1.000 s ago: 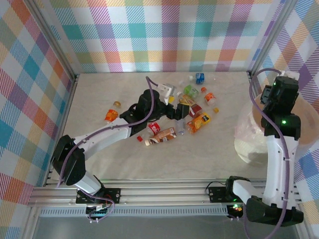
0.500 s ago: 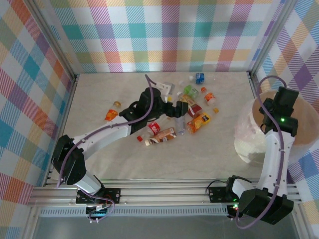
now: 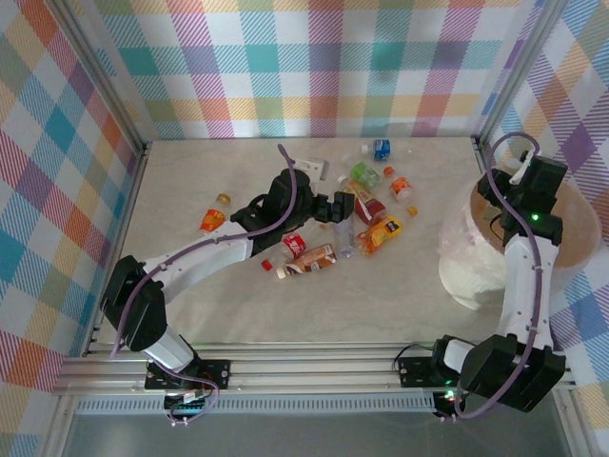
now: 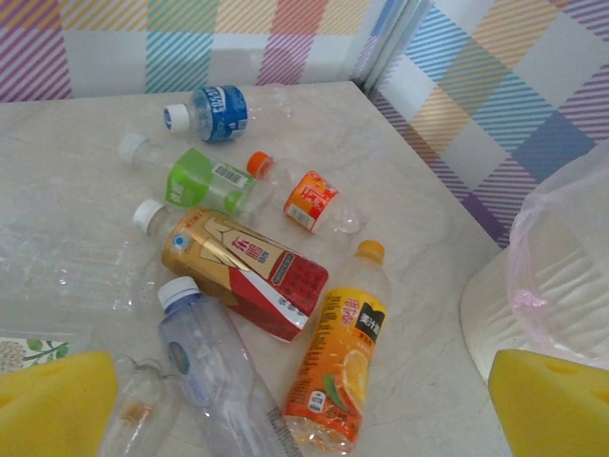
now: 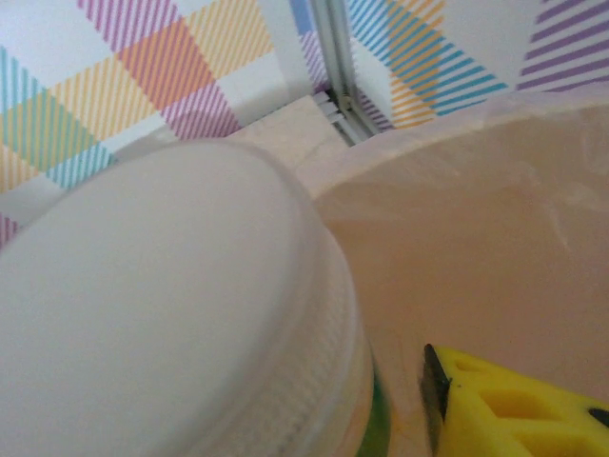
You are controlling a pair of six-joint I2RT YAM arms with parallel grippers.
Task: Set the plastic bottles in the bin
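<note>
Two arms work a table strewn with bottles. At the right edge, the right claw hangs over the bin, clenched on a white-capped bottle. Seen from its wrist, one yellow finger and the bottle sit just inside the rim, above the pinkish lining.

In mid-table the left claw hovers released and empty, jaws wide, over the main pile. There an orange juice bottle, a red-and-gold bottle and a clear bottle lie touching. Green, blue and small orange-labelled ones lie just beyond. Another bottle lies alone to the left.

The drop looks the riskier move. The held bottle appears close to the rim, so letting go there could clip the edge or the loose liner and bounce it back onto the table. The arm crosses the rim too, and a careless pull-away might snag the liner or shove the bin.

On the left, the pile is tightly packed. Closing there could catch two bottles at once, or squirt a crushed, slick one sideways and scatter its neighbours.
</note>
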